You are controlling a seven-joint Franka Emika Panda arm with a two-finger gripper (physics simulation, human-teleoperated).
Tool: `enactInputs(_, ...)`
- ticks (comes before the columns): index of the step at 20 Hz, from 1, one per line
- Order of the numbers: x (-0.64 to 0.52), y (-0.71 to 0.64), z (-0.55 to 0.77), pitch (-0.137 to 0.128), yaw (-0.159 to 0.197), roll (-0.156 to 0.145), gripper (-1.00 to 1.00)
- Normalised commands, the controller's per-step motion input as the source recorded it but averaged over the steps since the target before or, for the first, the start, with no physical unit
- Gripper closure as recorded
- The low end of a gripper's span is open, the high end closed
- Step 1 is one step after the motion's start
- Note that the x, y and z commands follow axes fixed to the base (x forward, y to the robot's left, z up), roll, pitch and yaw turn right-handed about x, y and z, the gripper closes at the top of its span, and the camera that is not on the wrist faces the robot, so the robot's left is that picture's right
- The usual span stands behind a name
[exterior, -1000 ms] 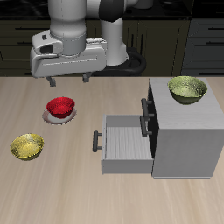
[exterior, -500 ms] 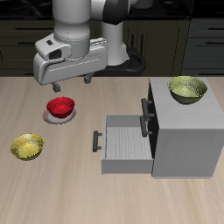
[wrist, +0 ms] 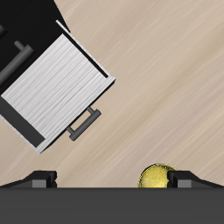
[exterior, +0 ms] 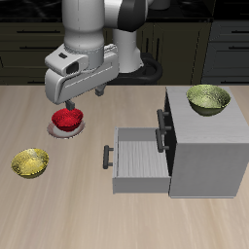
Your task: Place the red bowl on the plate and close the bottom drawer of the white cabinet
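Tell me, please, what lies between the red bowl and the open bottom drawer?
Nothing: in the exterior view, only bare table separates the red bowl from the bottom drawer.

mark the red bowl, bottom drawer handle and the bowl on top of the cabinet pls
red bowl (exterior: 67, 120), exterior view, on its inner hollow.
bottom drawer handle (exterior: 107, 157), exterior view, on the middle of the dark bar at the drawer's front.
yellow-green bowl (exterior: 208, 98), exterior view, on its inside, atop the white cabinet (exterior: 209, 160).

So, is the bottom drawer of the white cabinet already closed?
No, the bottom drawer stands pulled far out from the white cabinet, its inside open to view.
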Motion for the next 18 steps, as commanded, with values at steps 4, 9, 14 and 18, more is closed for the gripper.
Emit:
enactInputs(4, 0.0, 0.08, -0.01, -0.05, 0.186, 0.022, -1.0)
enactInputs(9, -0.03, 0.16, -0.12, -0.015, 0.273, 0.029, -1.0)
enactInputs(14, -0.01, 0.0, -0.11, -0.096, 0.331, 0.0, -1.0)
enactInputs(18, -0.07, 0.03, -0.2, 0.096, 0.032, 0.025, -1.0)
